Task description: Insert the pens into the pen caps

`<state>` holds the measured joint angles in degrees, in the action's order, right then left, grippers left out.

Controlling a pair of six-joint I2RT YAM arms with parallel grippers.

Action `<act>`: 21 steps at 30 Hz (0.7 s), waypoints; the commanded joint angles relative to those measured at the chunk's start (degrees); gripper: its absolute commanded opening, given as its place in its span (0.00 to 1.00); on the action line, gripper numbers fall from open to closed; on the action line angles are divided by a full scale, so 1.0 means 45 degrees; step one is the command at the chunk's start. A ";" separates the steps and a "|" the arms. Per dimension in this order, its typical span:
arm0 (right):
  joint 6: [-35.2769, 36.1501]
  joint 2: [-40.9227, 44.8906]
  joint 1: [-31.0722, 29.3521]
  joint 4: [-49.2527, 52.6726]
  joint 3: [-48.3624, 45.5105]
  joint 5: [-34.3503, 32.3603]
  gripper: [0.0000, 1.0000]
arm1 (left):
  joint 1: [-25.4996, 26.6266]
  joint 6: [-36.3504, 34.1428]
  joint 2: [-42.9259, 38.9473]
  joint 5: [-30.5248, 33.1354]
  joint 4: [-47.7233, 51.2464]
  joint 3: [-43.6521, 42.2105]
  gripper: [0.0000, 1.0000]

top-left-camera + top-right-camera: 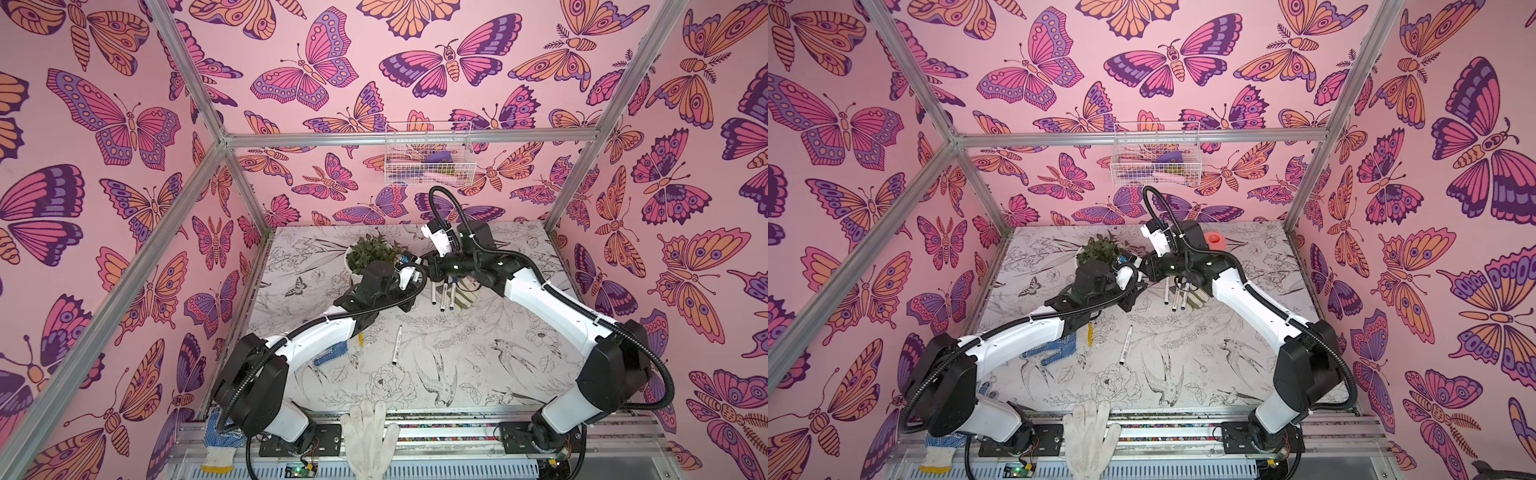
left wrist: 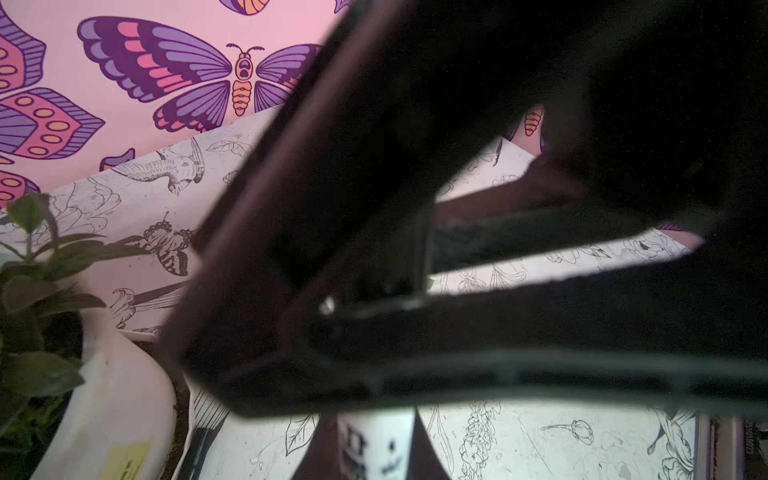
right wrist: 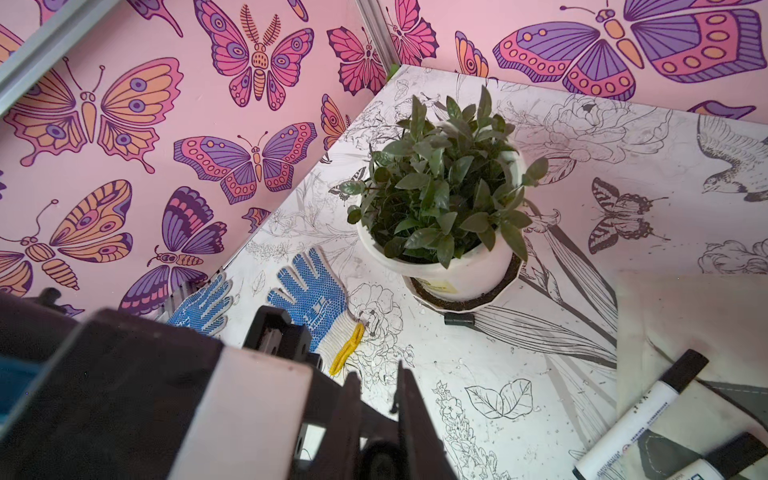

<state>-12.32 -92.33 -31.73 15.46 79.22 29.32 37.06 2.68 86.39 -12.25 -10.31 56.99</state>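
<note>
Capping seems in hand at far centre: left gripper (image 1: 422,277) clenched on an apparent pen (image 2: 376,446), right gripper (image 3: 376,415) clenched on something unidentifiable, so next needs straight alignment and a push; other pens (image 1: 442,293) lie just nearer.

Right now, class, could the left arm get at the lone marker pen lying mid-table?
Probably yes: the lone marker pen lies in the open beside the left arm, though the left gripper is shut.
</note>
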 commanded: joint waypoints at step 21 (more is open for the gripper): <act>-0.0525 -0.0628 -0.0322 0.5893 -0.2175 0.5626 0.00 | -0.0941 0.0263 0.1252 0.1355 -1.5465 0.6436 0.00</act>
<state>-15.35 -91.42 -26.68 10.07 77.69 35.73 36.25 0.03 93.34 -15.84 5.87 73.60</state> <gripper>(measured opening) 0.158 0.153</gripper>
